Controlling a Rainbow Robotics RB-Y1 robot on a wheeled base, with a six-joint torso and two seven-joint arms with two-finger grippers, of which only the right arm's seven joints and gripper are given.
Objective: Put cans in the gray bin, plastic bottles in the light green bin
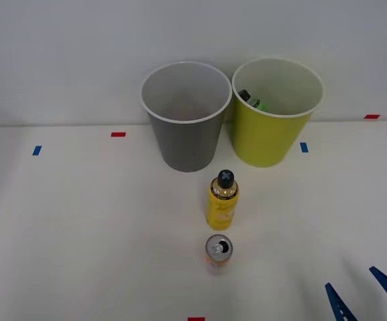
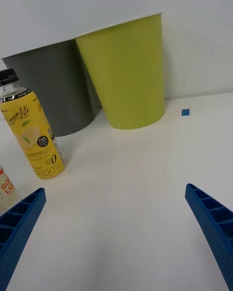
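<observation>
right tool [image 1: 365, 294] wide open, empty, low over tabletop [image 1: 79, 221] near right. can [image 1: 218, 251] upright just in front of yellow bottle [image 1: 222, 200]; gray bin [image 1: 185, 117] behind. risk: reaching for can could knock the close bottle over.

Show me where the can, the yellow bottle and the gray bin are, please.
can [image 1: 218, 249]: front view, on its silver top.
yellow bottle [image 1: 222, 204]: front view, on its yellow body.
gray bin [image 1: 186, 144]: front view, on its outer wall.
</observation>
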